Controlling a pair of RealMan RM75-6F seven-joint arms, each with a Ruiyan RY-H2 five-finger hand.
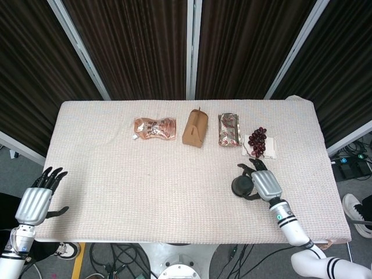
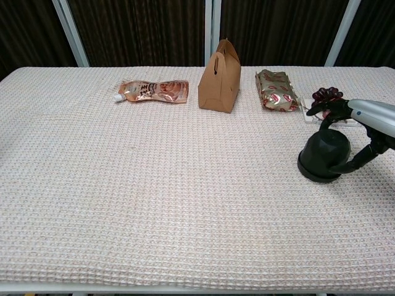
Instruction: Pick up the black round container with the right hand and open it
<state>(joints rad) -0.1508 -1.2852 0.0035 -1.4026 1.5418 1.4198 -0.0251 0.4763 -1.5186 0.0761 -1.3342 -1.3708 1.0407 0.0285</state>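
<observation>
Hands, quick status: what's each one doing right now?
Left hand: open, fingers apart, holding nothing, off the table's left edge.
Right hand: around the black round container, fingers curled at it; firm hold cannot be told.

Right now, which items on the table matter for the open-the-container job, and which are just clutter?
Job items:
black round container, sitting on the table
right hand, fingers curled around the container
left hand, off the table edge, holding nothing

Lying about:
orange spout pouch
brown paper gable box
foil snack packet
dark grapes on a white sheet
</observation>
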